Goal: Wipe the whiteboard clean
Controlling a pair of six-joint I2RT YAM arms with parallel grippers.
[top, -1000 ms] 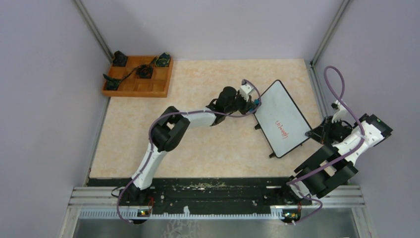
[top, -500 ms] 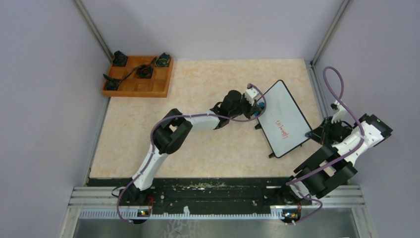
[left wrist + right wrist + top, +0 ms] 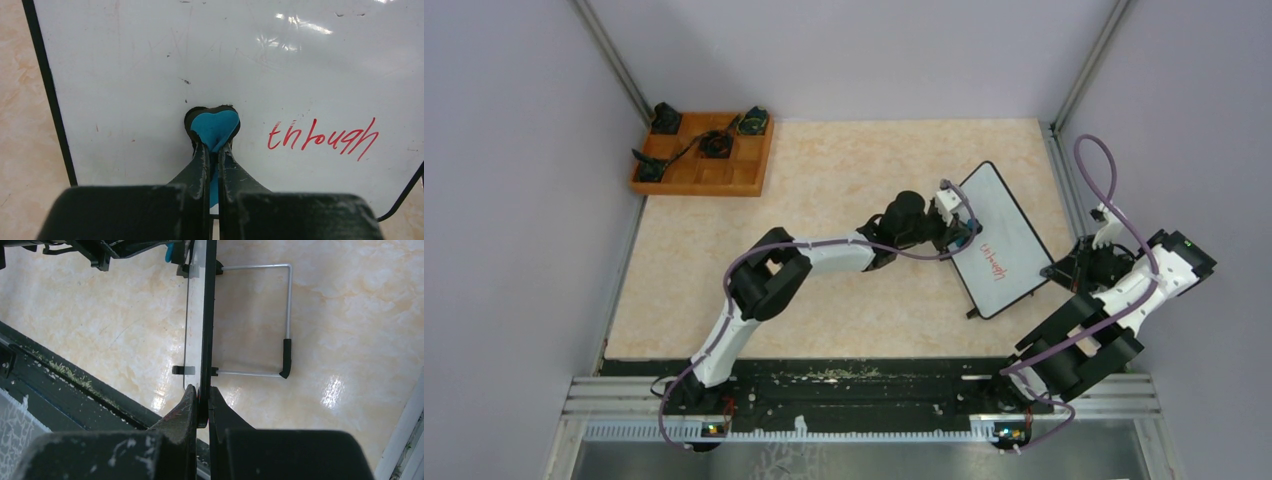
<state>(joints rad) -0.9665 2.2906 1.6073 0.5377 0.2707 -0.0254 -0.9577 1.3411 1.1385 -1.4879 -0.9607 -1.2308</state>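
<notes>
The large white whiteboard with a thin black frame [image 3: 1009,215] stands propped at the table's [image 3: 844,180] three o'clock side. Only the left wrist view shows the left tool [image 3: 214,147] pinched narrow on a small blue eraser [image 3: 215,127] against the board, with red handwriting [image 3: 322,137] at the eraser's three o'clock. Only the right wrist view shows a wire stand [image 3: 288,305] and the right tool [image 3: 201,395] clamped on the frame's edge. The left arm stretches long; the right arm sits folded.
</notes>
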